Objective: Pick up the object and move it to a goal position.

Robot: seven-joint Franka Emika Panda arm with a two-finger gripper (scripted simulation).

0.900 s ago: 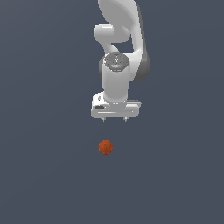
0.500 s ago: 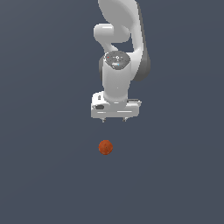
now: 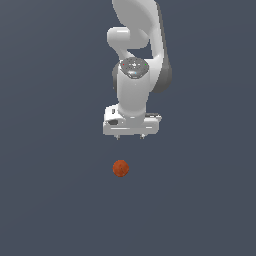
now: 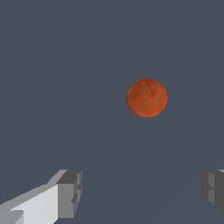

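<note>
The object (image 3: 120, 168) is being shown as a small round orange-red ball with a faintly mottled skin; one thin dark line is being seen on it in the wrist view (image 4: 146, 97). It is lying on the plain dark grey floor (image 3: 50, 200), at about 7 o'clock from the gripper (image 3: 129, 136), apart from it. The fingers (image 4: 70, 193) are being held wide apart, with nothing between them. Compared with the earlier frames, the ball is being kept in the same place, and the gripper is being held at nearly the same height.

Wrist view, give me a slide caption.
Open gripper poised above the orange-red ball, not yet touching it.
</note>
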